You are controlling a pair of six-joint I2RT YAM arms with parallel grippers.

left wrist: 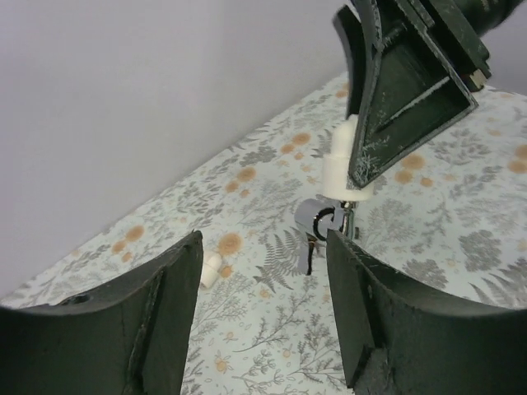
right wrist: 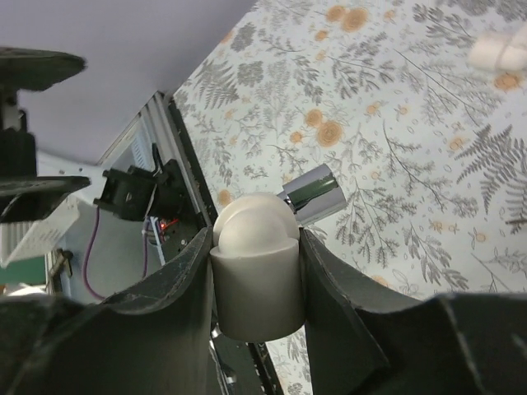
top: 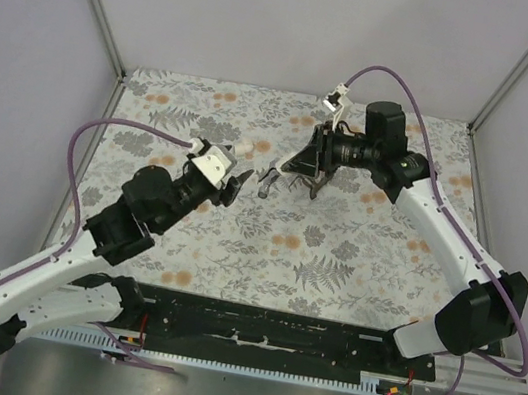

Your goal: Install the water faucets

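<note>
Wide-spread left gripper [left wrist: 263, 247] at frame bottom is facing the faucet [left wrist: 317, 220] we are dangling at centre, right gripper [right wrist: 257, 243] clamping its white cylinder [right wrist: 257, 288]

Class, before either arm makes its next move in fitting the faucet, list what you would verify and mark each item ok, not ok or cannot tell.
1. Grip: the right end effector is clamped on the white cylinder: ok.
2. Free hand: the left end effector is open and empty: ok.
3. Target in sight: the faucet shows ahead of the left end effector: ok.
4. Alignment: the faucet is centred in the left gap: not ok, it sits close to one finger.
5. Seating: the faucet is fully home in the white cylinder: cannot tell.
6. Clutter: the spare cylinder lies apart from the faucet: ok.
</note>
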